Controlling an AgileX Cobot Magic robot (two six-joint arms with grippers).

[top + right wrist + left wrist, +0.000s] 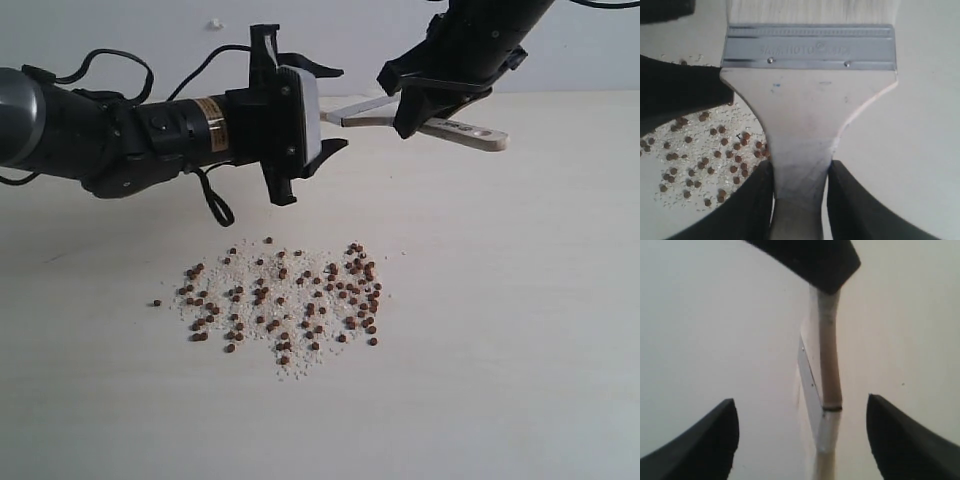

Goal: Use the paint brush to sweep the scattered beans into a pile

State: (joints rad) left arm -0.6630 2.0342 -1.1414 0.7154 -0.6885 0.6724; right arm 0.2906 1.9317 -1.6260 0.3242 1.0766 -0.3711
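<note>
The beans [280,295] lie spread in a loose patch among whitish crumbs on the table, not gathered into a dense pile. They also show under the brush in the right wrist view [705,150]. The paint brush [455,130] hangs above the table's far side, and my right gripper [415,112] is shut on its wooden handle. In the right wrist view the fingers [757,200] clamp the handle's neck below the silver ferrule [810,47]. My left gripper [335,108] is open, its jaws on either side of the bristle end without touching it. The brush [829,365] appears edge-on there.
The pale table [520,300] stretches round the bean patch on all sides. A black cable loop [215,200] hangs under the left arm. A white wall stands behind.
</note>
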